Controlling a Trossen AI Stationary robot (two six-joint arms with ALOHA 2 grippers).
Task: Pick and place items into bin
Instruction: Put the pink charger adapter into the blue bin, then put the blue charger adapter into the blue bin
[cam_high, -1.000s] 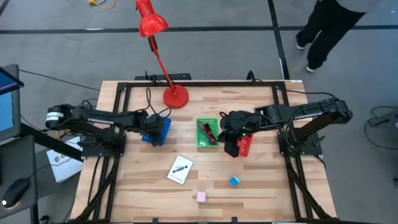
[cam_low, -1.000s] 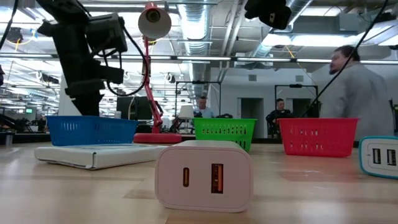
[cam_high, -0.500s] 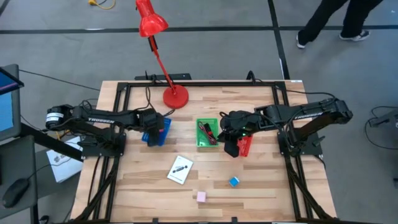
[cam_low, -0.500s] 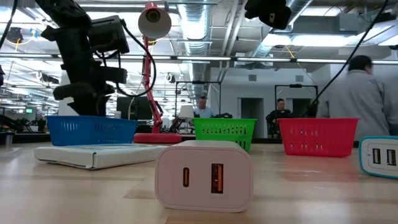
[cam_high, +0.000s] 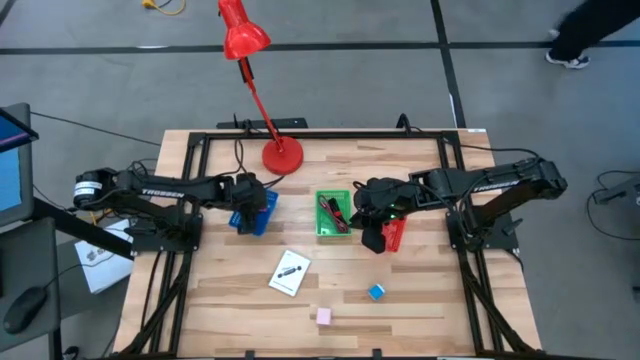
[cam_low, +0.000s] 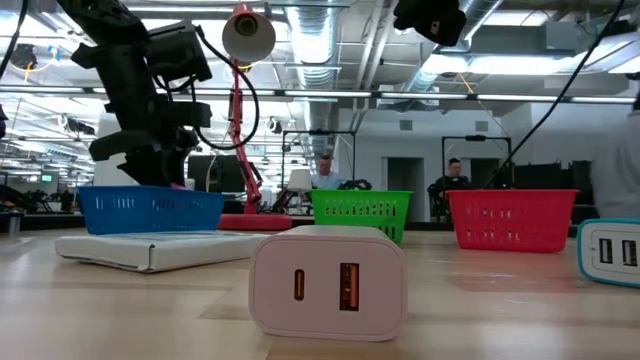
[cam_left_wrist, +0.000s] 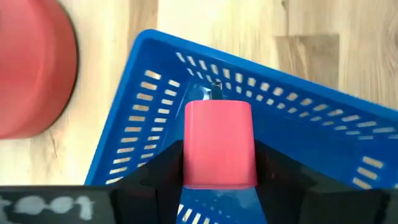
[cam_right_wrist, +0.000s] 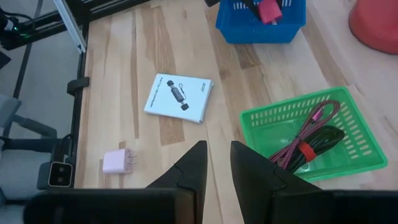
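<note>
My left gripper (cam_high: 246, 194) hovers over the blue basket (cam_high: 258, 212) and is shut on a pink charger (cam_left_wrist: 219, 149); the low view puts the charger about level with the basket rim (cam_low: 150, 192). My right gripper (cam_high: 366, 206) waits above the table between the green basket (cam_high: 332, 216) and the red basket (cam_high: 393, 233). It holds nothing, with a narrow gap between its fingers (cam_right_wrist: 193, 165). A dark red cable (cam_right_wrist: 308, 140) lies in the green basket. The white card (cam_high: 290, 272), the blue charger (cam_high: 376, 292) and a second pink charger (cam_high: 324, 316) rest flat on the table. My left gripper pinches the pink charger by two opposite side faces (cam_left_wrist: 189, 162), one finger (cam_left_wrist: 165, 171) on each side. It comes from above, pointing down. The charger is lifted clear over the blue basket's floor (cam_left_wrist: 292, 134), and a metal prong (cam_left_wrist: 216, 90) sticks out of its far end.
The red desk lamp's base (cam_high: 282, 156) stands just beyond the blue basket, and its arm leans past the far edge. A black frame (cam_high: 320, 135) runs along the table's far edge and sides. Open wood lies around the card and chargers near the front.
My left gripper has shifted a little toward the table's right over the blue basket, carrying the pink charger with it. A person beyond the far edge has walked off to the right.
</note>
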